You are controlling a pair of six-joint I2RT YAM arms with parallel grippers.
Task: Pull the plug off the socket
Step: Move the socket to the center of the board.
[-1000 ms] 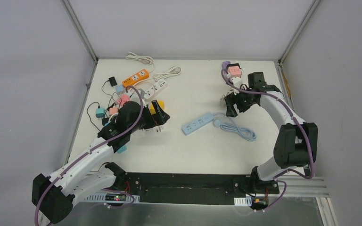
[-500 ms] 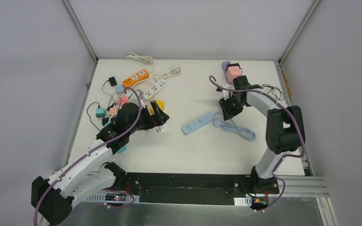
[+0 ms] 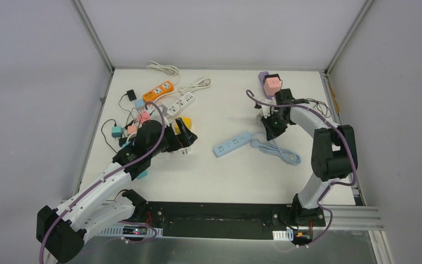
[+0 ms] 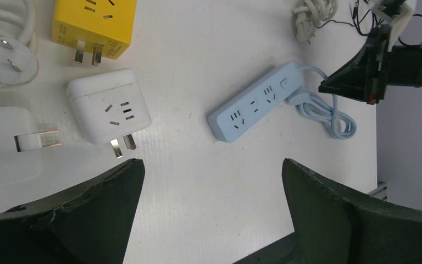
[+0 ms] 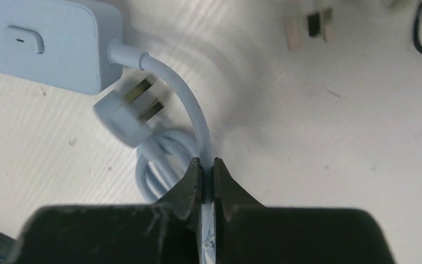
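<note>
A: Where's the right gripper (image 5: pixel 204 168)?
B: To the right of the pale blue plastic power strip (image 5: pixel 49 44), pinched on its pale blue cable (image 5: pixel 189 104).
A: And the two-pronged blue plug (image 5: pixel 125 113)?
B: Lying on the white worktop (image 5: pixel 335 137), just beside the strip.

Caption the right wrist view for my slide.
Right gripper shut on the light-blue cable beside its plug and power strip.

The blue power strip (image 5: pixel 44 44) runs off the left edge (cord (image 5: pixel 182 91) partly behind the gripper (image 5: pixel 207 165)).

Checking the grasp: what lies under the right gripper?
The right gripper is shut on the blue cord. The cord's coil passes under the fingertips, with the plug beside it. The gripper body hides the rest.
</note>
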